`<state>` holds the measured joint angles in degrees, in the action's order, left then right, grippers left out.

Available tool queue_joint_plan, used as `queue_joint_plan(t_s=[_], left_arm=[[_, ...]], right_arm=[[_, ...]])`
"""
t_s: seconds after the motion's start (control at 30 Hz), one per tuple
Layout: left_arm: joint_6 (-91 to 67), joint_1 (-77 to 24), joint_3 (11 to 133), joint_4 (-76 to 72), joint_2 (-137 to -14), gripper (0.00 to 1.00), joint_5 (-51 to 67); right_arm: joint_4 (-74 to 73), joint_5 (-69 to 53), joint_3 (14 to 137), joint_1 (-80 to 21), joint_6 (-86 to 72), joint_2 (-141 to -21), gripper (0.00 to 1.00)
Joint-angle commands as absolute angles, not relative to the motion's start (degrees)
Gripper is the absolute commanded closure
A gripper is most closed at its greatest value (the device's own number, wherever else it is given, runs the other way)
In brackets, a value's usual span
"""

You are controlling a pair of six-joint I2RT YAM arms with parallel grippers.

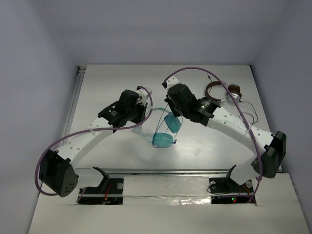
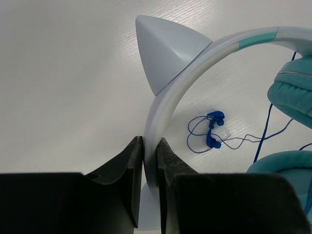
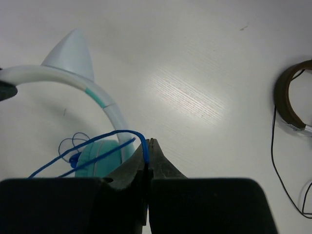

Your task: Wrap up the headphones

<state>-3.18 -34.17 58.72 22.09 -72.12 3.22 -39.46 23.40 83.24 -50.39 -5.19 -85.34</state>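
The teal headphones [image 1: 165,132] hang above the table's middle, ear cups down. Their pale headband [image 2: 168,97] carries a pointed cat ear [image 2: 165,51]. My left gripper [image 2: 149,146] is shut on the headband and holds it up; it sits left of the cups in the top view [image 1: 138,113]. My right gripper [image 3: 149,146] is shut on the thin blue cable [image 3: 97,139], which loops over the left finger toward a teal ear cup [image 3: 95,153]. In the top view the right gripper [image 1: 173,108] is just above the cups. The cable's end lies coiled on the table [image 2: 210,134].
Brown-banded headphones [image 1: 219,92] with silver cups and a thin black cable [image 1: 248,114] lie at the back right; their band also shows in the right wrist view [image 3: 287,100]. A rail [image 1: 73,105] runs along the table's left edge.
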Motion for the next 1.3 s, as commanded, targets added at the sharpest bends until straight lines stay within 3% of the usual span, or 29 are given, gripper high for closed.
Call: queue_joint_plan(t_s=[0.0,0.37,0.57,0.7,0.97,1.27], left_arm=[[-3.3,-34.4,59.8,18.5,-68.7,1.0,9.4],[-4.5,-32.6,62.0,17.7,-65.8,1.0,14.5],[-5.0,-31.6,64.7,17.6,-64.7,1.0,20.9],[-5.5,-31.6,67.1,17.9,-64.0,1.0,25.0],[-8.7,-28.2,73.8,18.7,-61.5,1.0,22.5],[-14.0,-26.5,84.1,18.6,-63.3,1.0,21.1]], right_arm=[[-33.6,27.9,82.4,-49.3,-4.9,-85.4,1.0],[-13.1,21.1,66.3,-44.5,-11.7,-73.8,1.0],[-1.8,9.8,59.9,-41.3,-12.7,-71.3,0.95],[7.3,-5.2,55.5,-38.1,-14.7,-68.8,0.94],[23.8,-12.7,46.0,-36.4,-20.9,-65.5,0.94],[38.1,-23.0,42.2,-36.4,-27.9,-74.0,0.71]])
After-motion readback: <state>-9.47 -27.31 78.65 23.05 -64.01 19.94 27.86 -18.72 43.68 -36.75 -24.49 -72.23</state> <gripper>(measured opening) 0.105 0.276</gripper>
